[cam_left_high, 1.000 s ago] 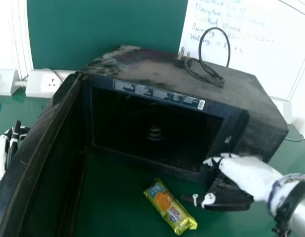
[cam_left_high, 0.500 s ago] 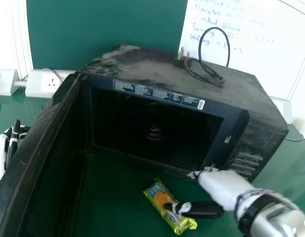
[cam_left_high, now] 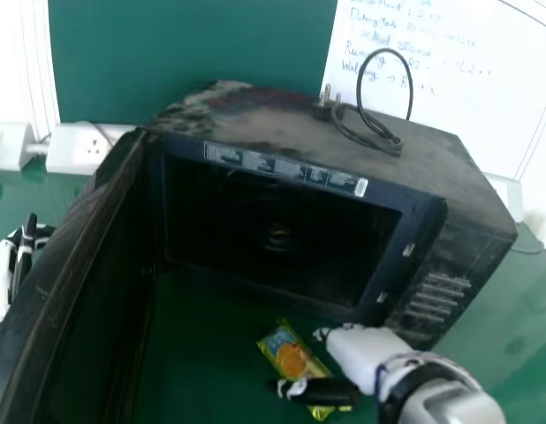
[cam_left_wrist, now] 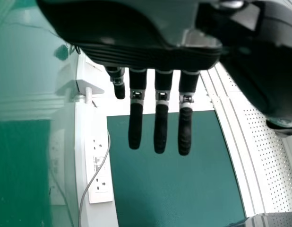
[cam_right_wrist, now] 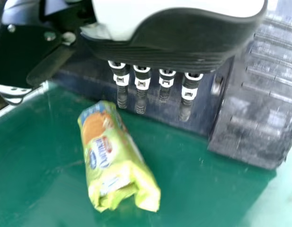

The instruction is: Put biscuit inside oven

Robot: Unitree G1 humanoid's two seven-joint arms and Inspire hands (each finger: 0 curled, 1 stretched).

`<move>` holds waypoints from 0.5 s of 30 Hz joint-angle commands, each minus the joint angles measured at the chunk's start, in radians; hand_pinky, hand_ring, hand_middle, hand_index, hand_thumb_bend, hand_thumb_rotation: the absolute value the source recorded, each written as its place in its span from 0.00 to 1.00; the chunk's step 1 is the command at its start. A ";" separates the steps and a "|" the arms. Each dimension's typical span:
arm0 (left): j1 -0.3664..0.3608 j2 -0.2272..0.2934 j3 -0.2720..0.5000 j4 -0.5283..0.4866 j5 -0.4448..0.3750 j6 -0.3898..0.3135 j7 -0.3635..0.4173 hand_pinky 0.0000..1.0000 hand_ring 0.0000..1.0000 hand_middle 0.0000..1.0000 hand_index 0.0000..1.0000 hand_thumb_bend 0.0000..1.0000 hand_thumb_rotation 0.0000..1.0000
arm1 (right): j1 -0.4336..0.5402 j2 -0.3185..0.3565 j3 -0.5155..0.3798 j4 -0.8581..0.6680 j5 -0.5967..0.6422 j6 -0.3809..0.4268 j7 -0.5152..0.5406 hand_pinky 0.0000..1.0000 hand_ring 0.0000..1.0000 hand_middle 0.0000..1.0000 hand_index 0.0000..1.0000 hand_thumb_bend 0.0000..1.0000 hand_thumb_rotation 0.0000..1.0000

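Head view: you have the oven (cam_left_high: 335, 132) on the table (cam_left_high: 211, 353), its door (cam_left_high: 65, 247) swung open on your left. The cavity is dark; in it you can make out a round hub (cam_left_high: 278, 237). The biscuit (cam_left_high: 289, 356), in its wrapper, lies on the table outside the oven, in front of the cavity. The right hand (cam_left_high: 360, 352) is at the biscuit, its thumb (cam_left_high: 322, 390) across the wrapper; the left hand (cam_left_high: 3, 274) is beyond the door, at your left.

Left wrist view: the left hand's fingers (cam_left_wrist: 160, 127) are straight and apart.

Right wrist view: the right hand's fingers are extended and spaced, clamped on nothing, near the oven front. You see the biscuit's wrapper closed; you cannot tell whether the thumb touches it.
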 commanded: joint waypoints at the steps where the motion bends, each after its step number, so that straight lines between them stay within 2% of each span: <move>1: 0.014 -0.007 -0.009 -0.015 0.008 0.009 0.006 0.50 0.53 0.57 0.49 0.51 0.06 | 0.000 0.059 0.004 0.019 -0.038 -0.051 0.016 0.86 0.92 0.94 0.95 1.00 0.44; 5: 0.015 -0.010 -0.007 -0.021 0.007 0.015 0.008 0.49 0.53 0.56 0.49 0.51 0.06 | 0.017 0.111 -0.031 0.034 -0.046 -0.118 0.016 0.84 0.91 0.94 0.95 1.00 0.45; 15: 0.018 -0.006 -0.005 -0.022 0.009 0.012 0.004 0.50 0.53 0.57 0.49 0.51 0.06 | 0.045 0.224 -0.133 0.060 -0.073 -0.218 0.016 0.86 0.92 0.93 0.94 1.00 0.44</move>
